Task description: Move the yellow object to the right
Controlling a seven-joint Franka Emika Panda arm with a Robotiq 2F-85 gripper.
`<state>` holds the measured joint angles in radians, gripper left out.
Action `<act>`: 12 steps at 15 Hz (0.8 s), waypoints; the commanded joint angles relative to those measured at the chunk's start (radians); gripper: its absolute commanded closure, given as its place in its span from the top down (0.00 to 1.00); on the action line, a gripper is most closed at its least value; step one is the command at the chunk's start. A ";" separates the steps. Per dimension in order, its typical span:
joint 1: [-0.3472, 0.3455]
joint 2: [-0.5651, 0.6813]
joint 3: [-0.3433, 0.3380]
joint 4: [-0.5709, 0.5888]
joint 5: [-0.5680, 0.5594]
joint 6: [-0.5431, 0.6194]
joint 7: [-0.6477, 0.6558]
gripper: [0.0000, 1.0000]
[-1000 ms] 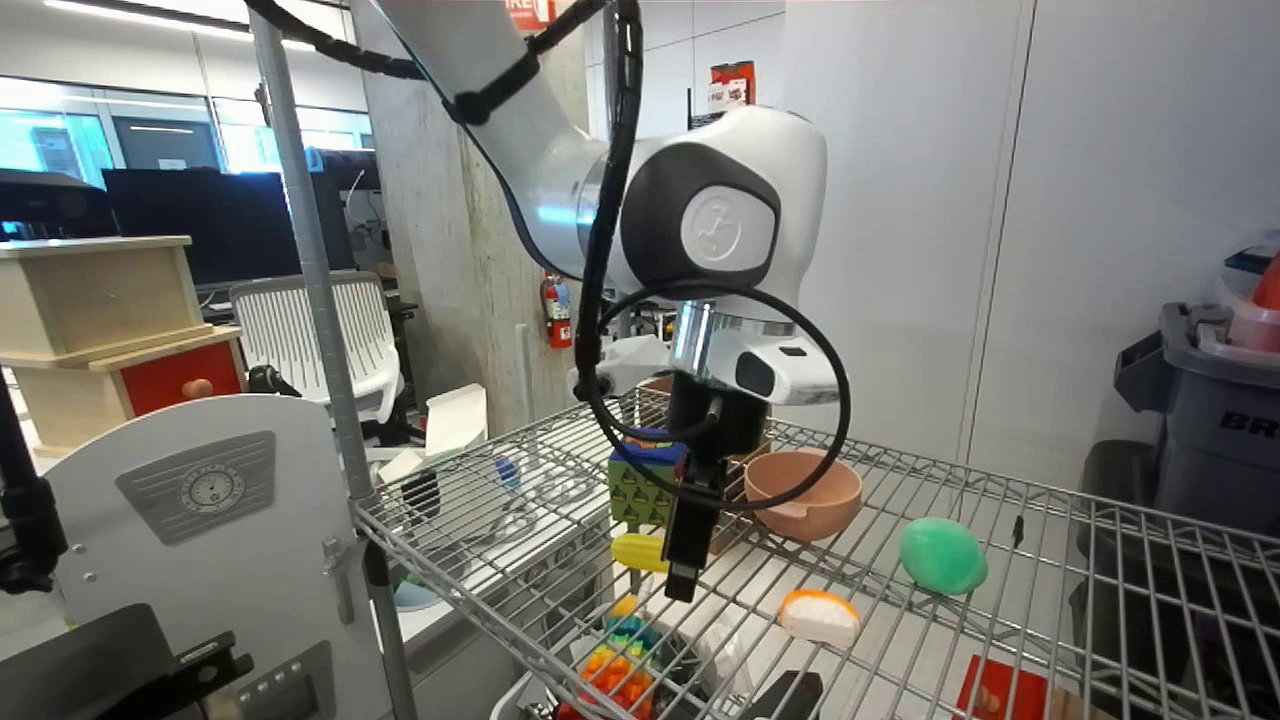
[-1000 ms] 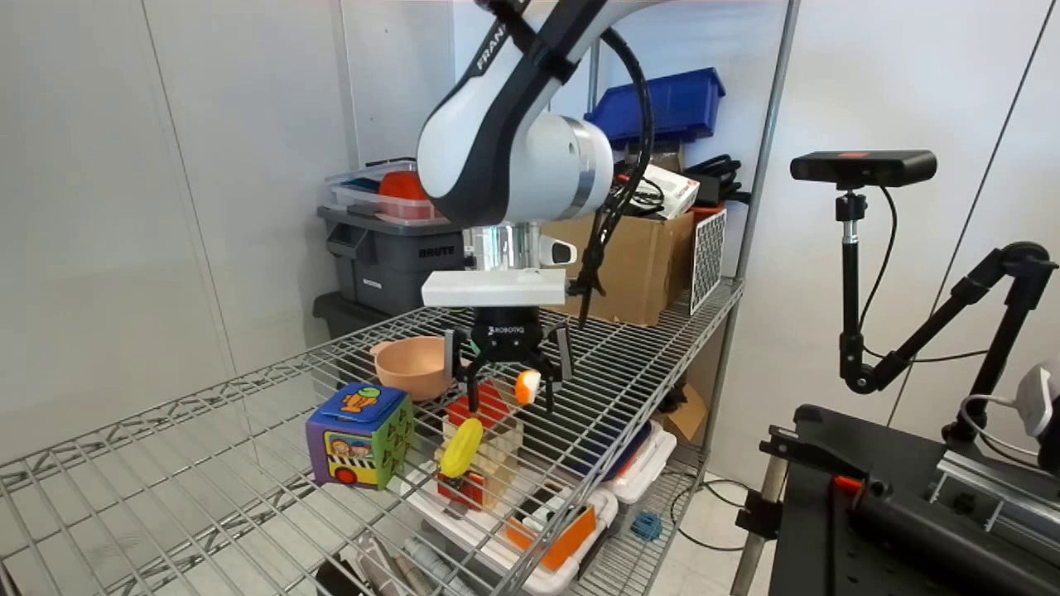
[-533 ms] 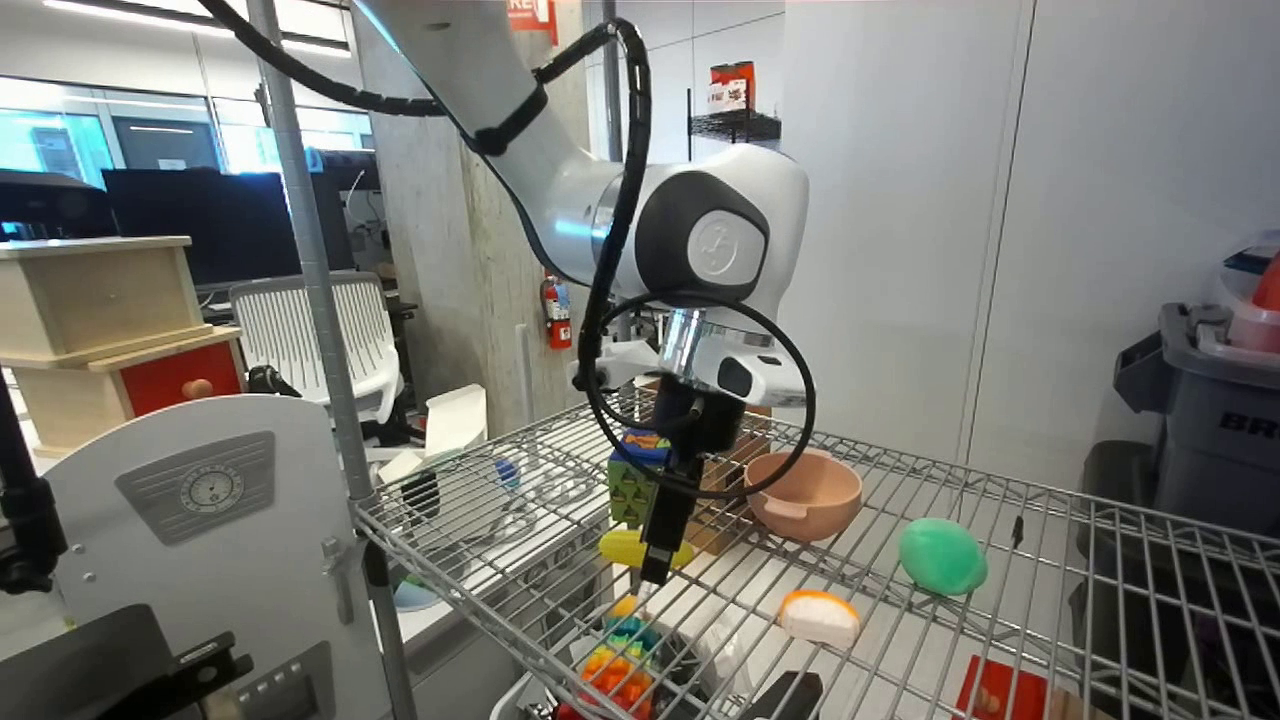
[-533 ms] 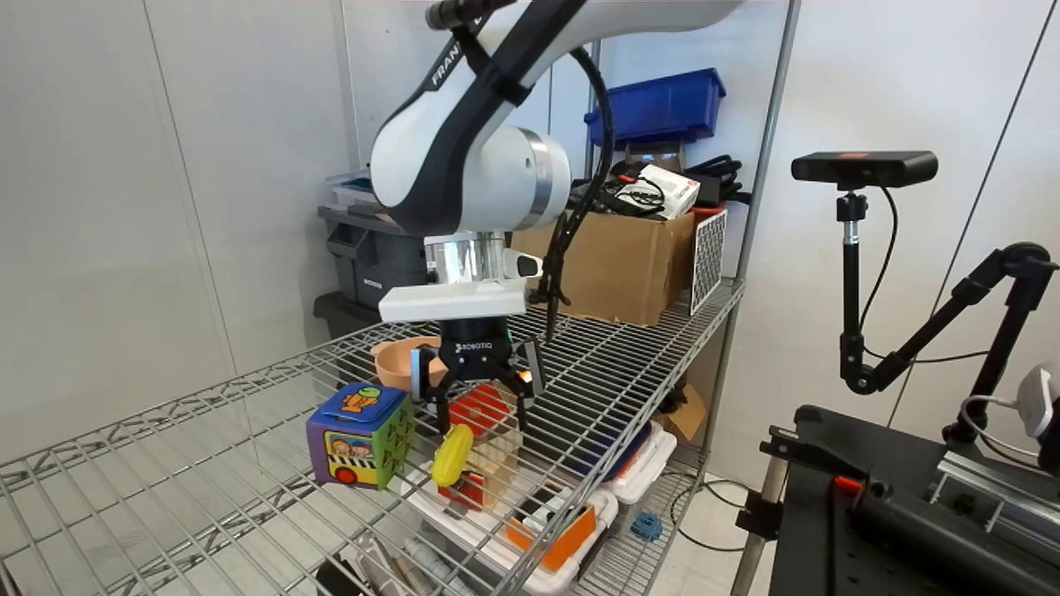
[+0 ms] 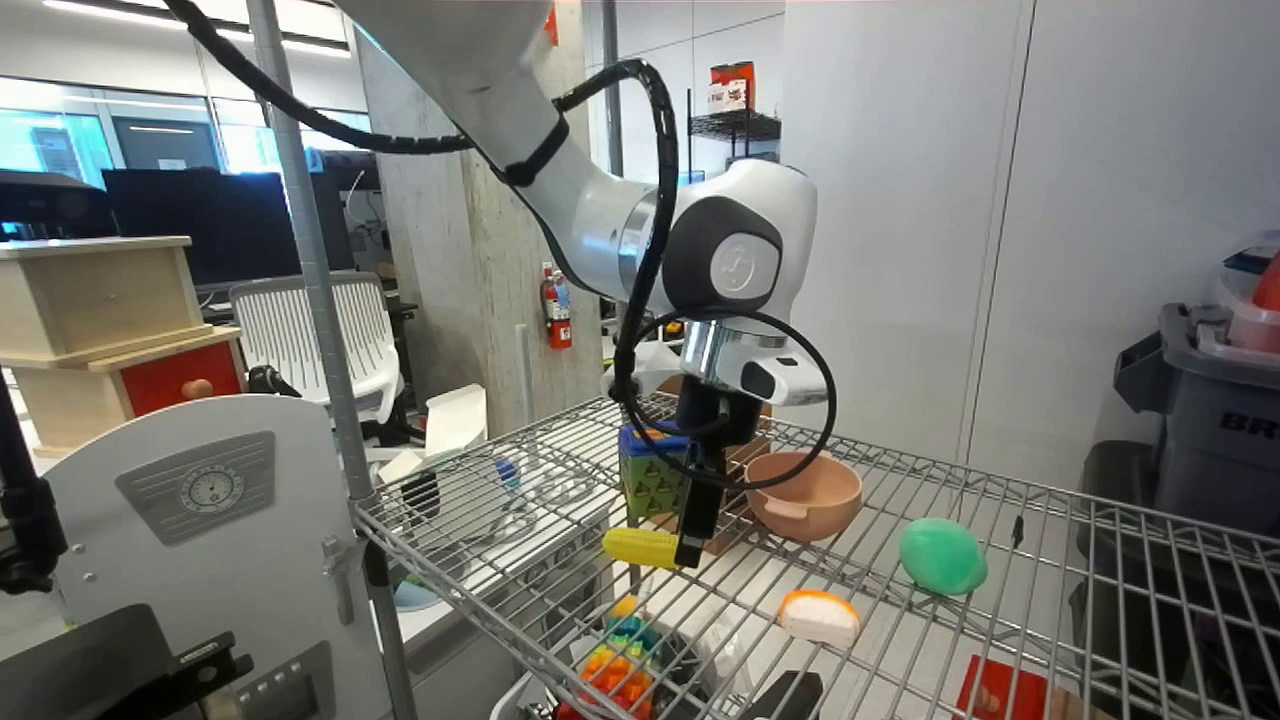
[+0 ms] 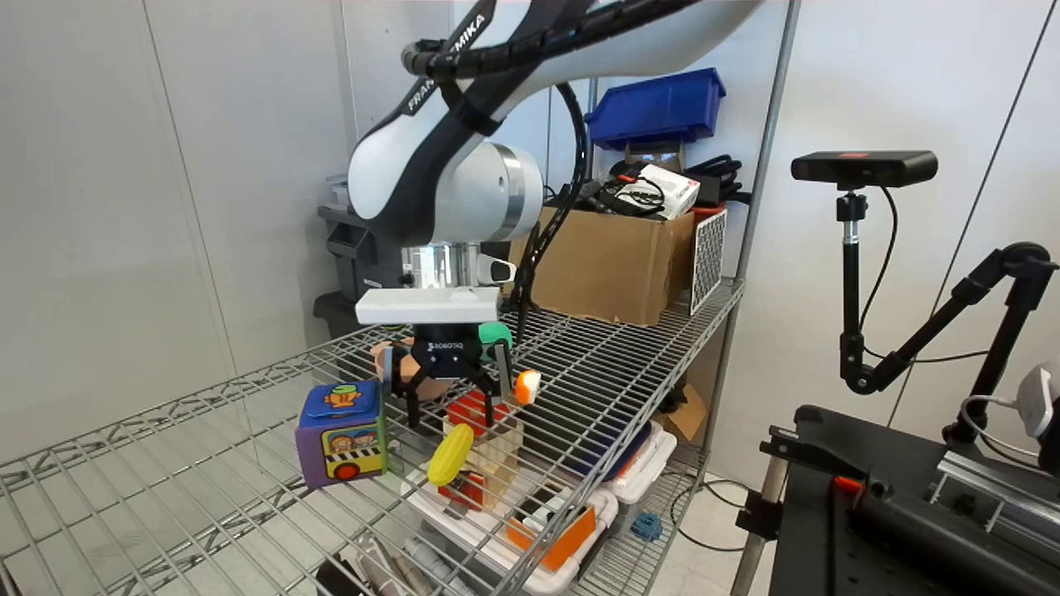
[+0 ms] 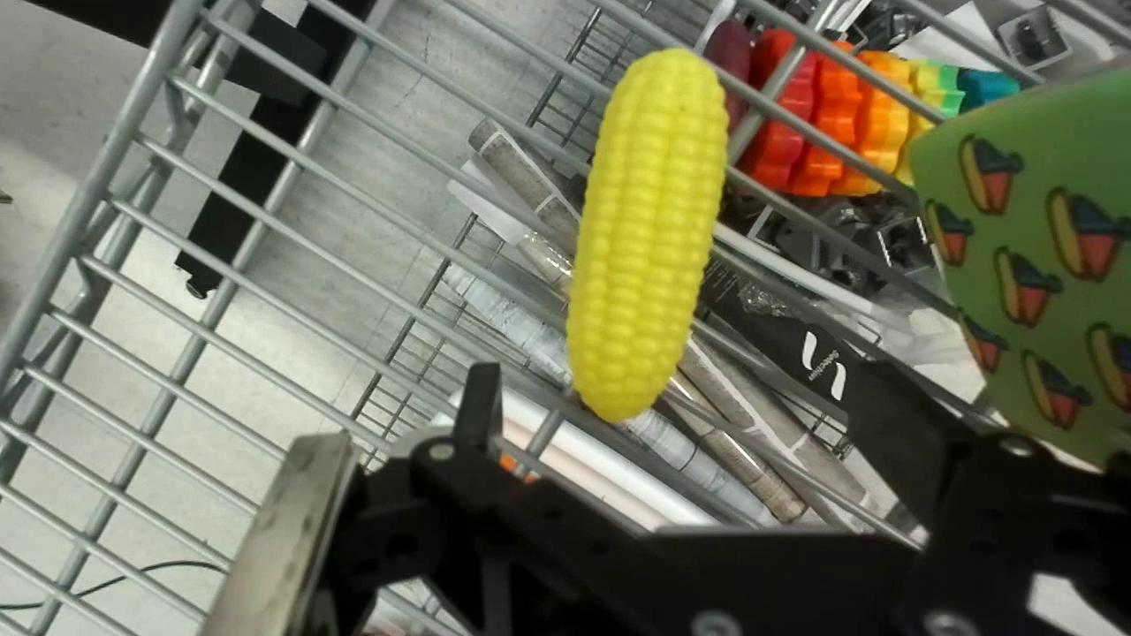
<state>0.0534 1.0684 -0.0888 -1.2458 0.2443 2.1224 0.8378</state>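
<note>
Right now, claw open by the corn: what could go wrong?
Closing now, the claw might miss the corn or clip its end: in the wrist view, most of it lies past the fingertips. The claw could bump the cube, close beside one finger; contact is unclear. The rounded corn could roll on the shelf if nudged.

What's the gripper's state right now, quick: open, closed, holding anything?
Gripper: open, holding nothing; the yellow corn is not gripped.
</note>
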 commanded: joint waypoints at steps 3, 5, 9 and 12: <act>-0.013 0.052 0.014 0.089 -0.002 -0.084 0.043 1.00; -0.005 0.038 0.017 0.070 0.000 -0.111 0.064 1.00; 0.003 0.052 0.019 0.085 -0.005 -0.127 0.089 0.74; -0.001 0.069 0.016 0.116 -0.009 -0.125 0.099 0.51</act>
<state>0.0629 1.1076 -0.0785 -1.1921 0.2443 2.0300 0.9099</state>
